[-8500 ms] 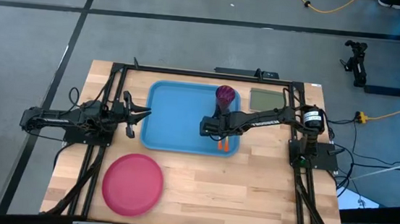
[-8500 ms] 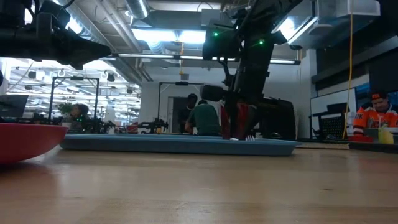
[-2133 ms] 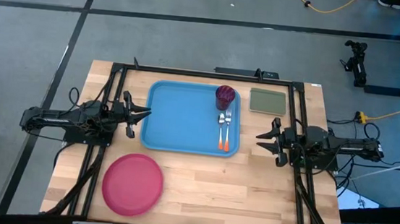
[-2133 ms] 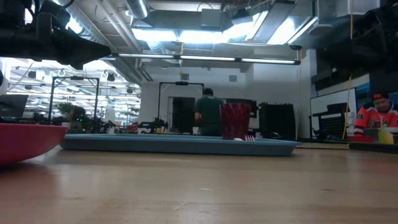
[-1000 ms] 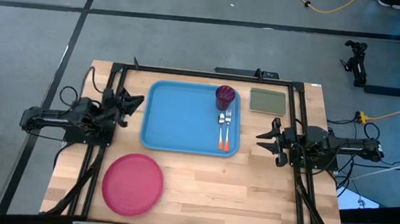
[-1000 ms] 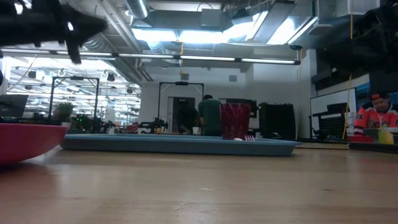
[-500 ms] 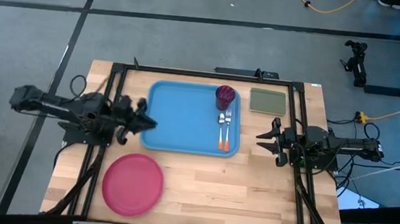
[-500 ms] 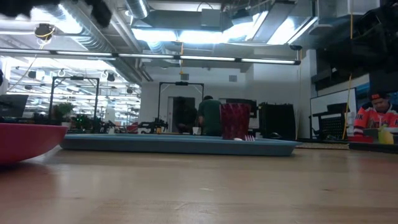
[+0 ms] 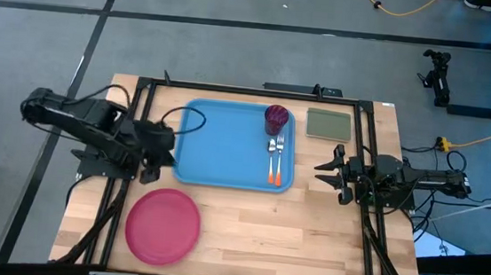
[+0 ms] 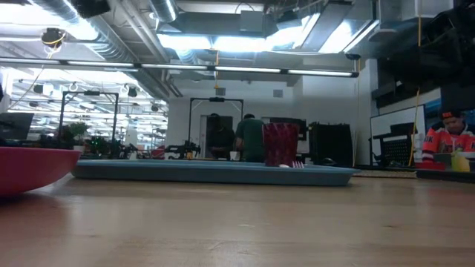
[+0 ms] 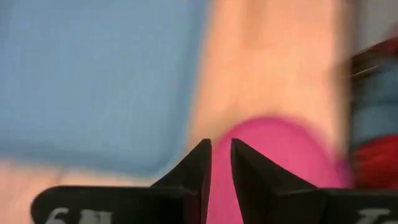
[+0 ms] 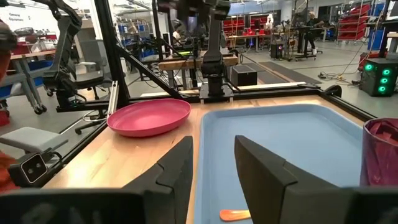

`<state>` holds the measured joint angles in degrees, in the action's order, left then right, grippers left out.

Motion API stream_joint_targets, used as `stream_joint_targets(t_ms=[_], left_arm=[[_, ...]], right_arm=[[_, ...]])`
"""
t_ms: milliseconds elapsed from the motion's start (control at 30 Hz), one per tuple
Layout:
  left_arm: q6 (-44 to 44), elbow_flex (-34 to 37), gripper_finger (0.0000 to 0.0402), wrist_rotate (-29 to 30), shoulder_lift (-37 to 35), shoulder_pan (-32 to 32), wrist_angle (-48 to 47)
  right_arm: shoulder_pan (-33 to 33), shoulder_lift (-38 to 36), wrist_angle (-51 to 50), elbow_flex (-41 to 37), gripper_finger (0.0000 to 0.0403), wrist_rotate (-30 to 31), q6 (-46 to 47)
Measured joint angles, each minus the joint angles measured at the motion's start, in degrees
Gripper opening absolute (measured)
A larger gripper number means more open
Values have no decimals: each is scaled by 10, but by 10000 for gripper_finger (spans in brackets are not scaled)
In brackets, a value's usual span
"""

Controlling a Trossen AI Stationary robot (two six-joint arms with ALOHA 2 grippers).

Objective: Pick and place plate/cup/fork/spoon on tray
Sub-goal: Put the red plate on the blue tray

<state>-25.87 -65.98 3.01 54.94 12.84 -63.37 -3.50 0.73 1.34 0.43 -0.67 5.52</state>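
Note:
The pink-red plate [image 9: 162, 226] lies flat on the table near its near-left corner. The light-blue tray [image 9: 227, 145] lies farther back. The maroon cup [image 9: 277, 118] stands upright in the tray's far right corner. The fork and spoon [image 9: 275, 161] lie side by side in front of it; the spoon is on the left. My left gripper [image 9: 162, 152] is raised by the tray's near-left corner, tipped down, open by a narrow gap and empty. In the left wrist view [image 11: 221, 155] the plate [image 11: 280, 155] shows beyond its fingertips. My right gripper [image 9: 330, 172] waits open and empty to the right of the tray.
An olive-green square pad [image 9: 328, 124] lies right of the tray at the far edge. Black frame rails [image 9: 125, 189] run along the table's left and right sides. Bare wood [image 9: 291, 230] spreads right of the plate. People stand in the room beyond the table [image 10: 249, 141].
My left arm has lifted and swung out. Its gripper has gone up and toward the table's near edge, from beside the tray's left rim to its near-left corner. It has tipped from level to pointing down at the table.

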Motion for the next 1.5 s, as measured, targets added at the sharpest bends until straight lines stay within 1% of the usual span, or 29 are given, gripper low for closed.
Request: stream_joint_targets(t_ms=[67, 167, 267, 367, 400, 600, 667, 800, 900, 1100, 1233, 1333, 1500], left_arm=[[-6, -3, 55, 41, 5, 5, -70], [-6, 6, 55, 76, 5, 10, -119], [-6, 23, 55, 78, 6, 13, -127], [-9, 32, 55, 66, 9, 13, -125], [-22, 36, 55, 63, 12, 13, -122], [-141, 83, 55, 48, 21, 13, -83], [-158, 107, 55, 31, 27, 12, -69], [-140, 151, 55, -3, 31, 20, -56], [-128, 170, 55, -14, 30, 29, -55], [-121, 178, 55, -10, 31, 49, -9], [-88, 178, 55, -7, 31, 59, 74], [-85, 178, 55, -7, 31, 65, 127], [-84, 178, 55, 12, 31, 77, 148]], right_arm=[[0, 0, 0, 0, 124, 0, 0], [0, 0, 0, 0, 124, 0, 0], [0, 0, 0, 0, 124, 0, 0], [0, 0, 0, 0, 124, 0, 0], [0, 0, 0, 0, 124, 0, 0], [0, 0, 0, 0, 124, 0, 0], [0, 0, 0, 0, 124, 0, 0], [0, 0, 0, 0, 124, 0, 0], [0, 0, 0, 0, 124, 0, 0], [0, 0, 0, 0, 124, 0, 0], [0, 0, 0, 0, 124, 0, 0], [0, 0, 0, 0, 124, 0, 0], [0, 0, 0, 0, 124, 0, 0]])
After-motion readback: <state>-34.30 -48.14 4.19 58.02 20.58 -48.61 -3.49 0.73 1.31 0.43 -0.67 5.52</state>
